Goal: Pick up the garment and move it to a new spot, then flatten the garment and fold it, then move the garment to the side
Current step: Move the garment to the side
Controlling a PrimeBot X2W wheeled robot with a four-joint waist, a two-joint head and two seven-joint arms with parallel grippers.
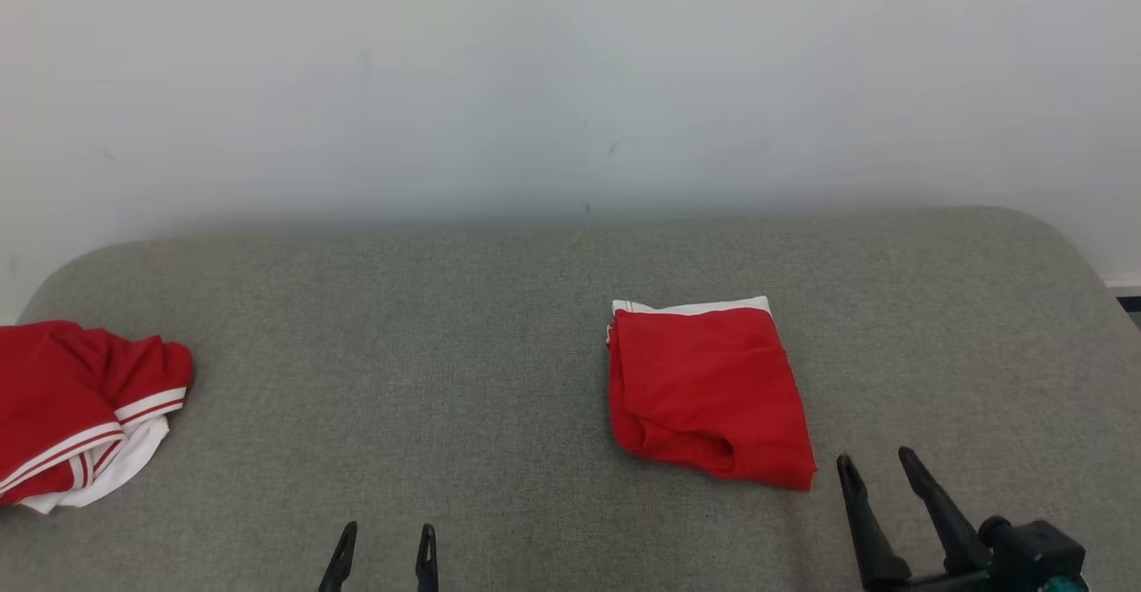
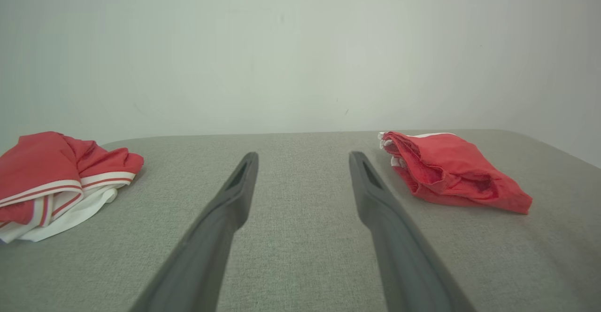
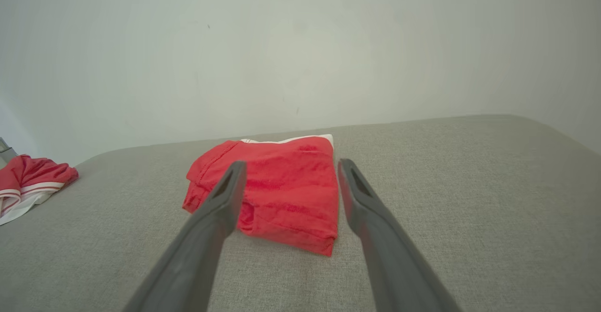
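A red fabric garment with a white band along its far edge lay folded into a rough rectangle on the grey fabric-covered bench, its layers stacked and the near edge a little rumpled. Nothing gripped it. In the right wrist view the folded garment sat flat just beyond the fingertips, and in the left wrist view it showed its stacked edges from the side.

The right end effector hovered just beside the folded garment's near right corner, its two dark fingers spread apart and empty, not touching the cloth. The left end effector stood well apart from the folded garment, to its near left, fingers likewise spread with only bare bench between them.

A second red garment with white stripes and white trim lay crumpled far to the left of the folded garment, at the bench's left edge. A plain pale wall rose behind the folded garment, past the bench's far edge.
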